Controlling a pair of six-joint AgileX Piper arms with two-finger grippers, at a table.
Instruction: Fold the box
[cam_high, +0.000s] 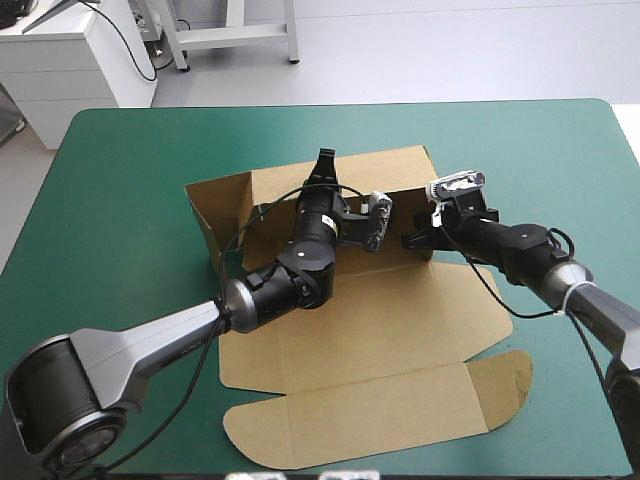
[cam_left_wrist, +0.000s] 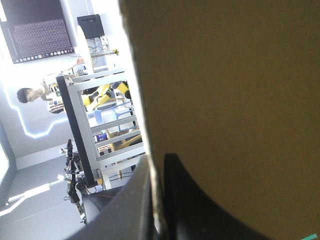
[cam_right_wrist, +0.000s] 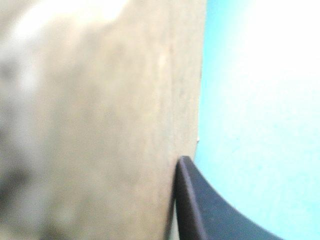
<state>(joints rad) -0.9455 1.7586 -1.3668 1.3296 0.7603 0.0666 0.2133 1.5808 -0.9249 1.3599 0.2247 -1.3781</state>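
inside each grip, left pincer (cam_high: 324, 168) and right pincer (cam_high: 410, 241) clamp a raised wall of the box (cam_high: 380, 330); wall-raising step, tucking likely next.

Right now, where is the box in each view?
High view: the box sits mid-table, far walls raised, lid flat toward the near edge.
Left wrist view: the box fills most, pinched in the left gripper.
Right wrist view: the box in the right gripper, teal-green cover beyond.
Shared landmark: the teal-green cover (left wrist: a sliver).

A robotics lab: teal-green table (cam_high: 120, 250), white cabinet (cam_high: 70, 70), metal stand (cam_high: 291, 30) beyond.
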